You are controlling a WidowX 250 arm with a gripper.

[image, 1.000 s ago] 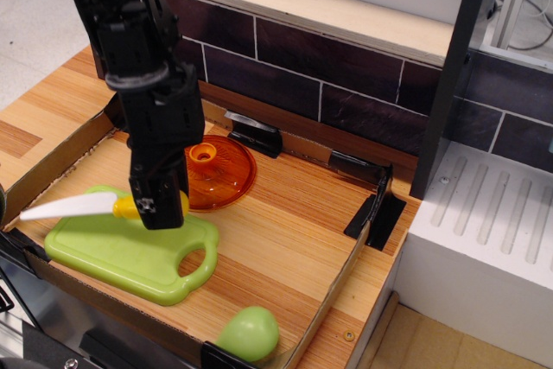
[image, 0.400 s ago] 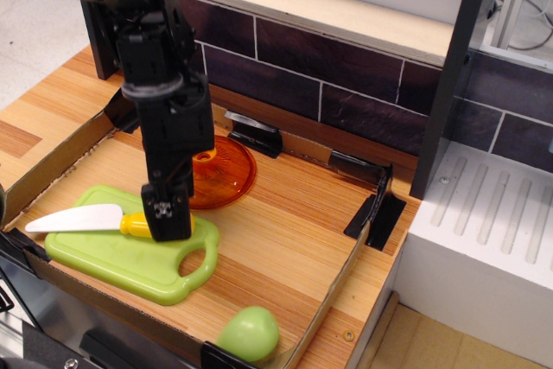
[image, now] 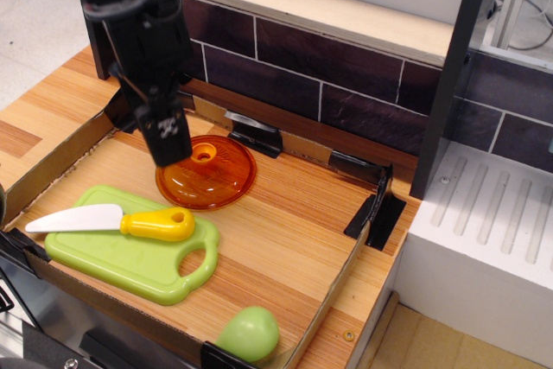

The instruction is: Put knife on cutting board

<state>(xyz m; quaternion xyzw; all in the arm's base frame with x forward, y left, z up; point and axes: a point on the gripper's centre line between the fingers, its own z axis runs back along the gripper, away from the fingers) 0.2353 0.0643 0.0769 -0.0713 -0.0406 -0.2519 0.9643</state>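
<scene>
The knife, with a white blade and a yellow handle, lies flat on the light-green cutting board at the front left of the wooden tray. Its blade tip reaches past the board's left edge. My black gripper hangs above and behind the board, over the left rim of the orange lid. It holds nothing, and its fingers look apart, though they are hard to make out.
An orange round lid lies just behind the board. A small rounded green object sits at the tray's front edge. Low cardboard walls ring the tray. A dark tiled wall stands behind, a white rack to the right.
My gripper lowered the knife onto the cutting board, let go of it, and rose up and back. The knife now rests alone on the board.
</scene>
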